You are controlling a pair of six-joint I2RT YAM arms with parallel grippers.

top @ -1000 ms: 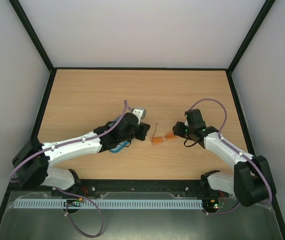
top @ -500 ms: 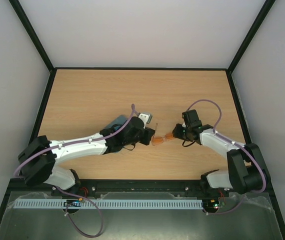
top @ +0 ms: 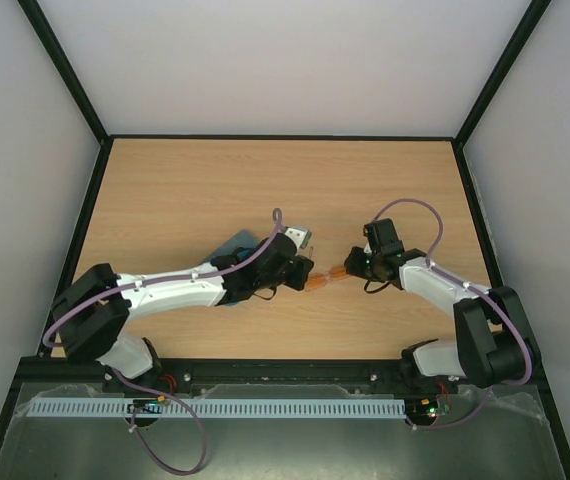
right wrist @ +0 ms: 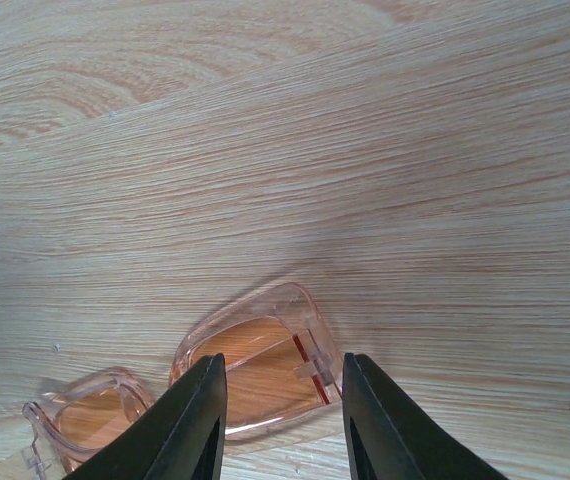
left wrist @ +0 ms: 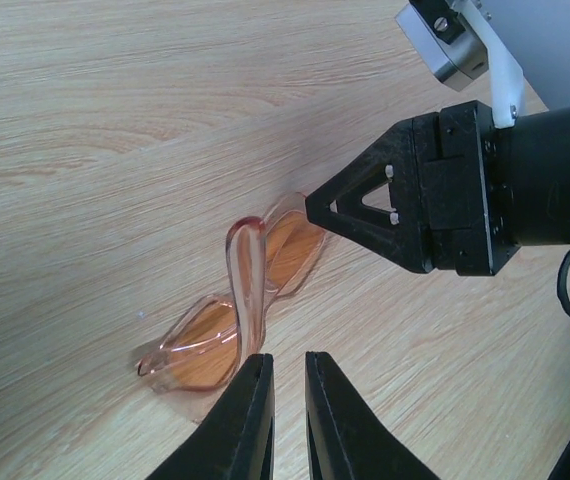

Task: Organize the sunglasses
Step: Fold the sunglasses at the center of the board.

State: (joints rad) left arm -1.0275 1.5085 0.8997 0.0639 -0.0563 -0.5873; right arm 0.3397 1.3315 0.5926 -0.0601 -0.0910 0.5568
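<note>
Now both hands converge on the orange sunglasses [left wrist: 240, 320], centre of the table [top: 195, 180].
We see the right hand [right wrist: 278, 425] half-open, straddling one lens end, gripping nothing; we judge this a brace. Left hand [left wrist: 287, 400], lower centre, is nearly closed and empty.

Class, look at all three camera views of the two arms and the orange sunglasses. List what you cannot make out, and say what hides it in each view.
- Orange sunglasses, top view: only the ends covered by both gripper heads; too small to show any grip.
- Blue object, top view: largely under the left arm; unidentifiable.
- Right gripper, right wrist view: finger bases cut off by the bottom edge; contact with the lens unclear.
- Left gripper, left wrist view: nearly closed, whether anything is pinched is unclear.
</note>
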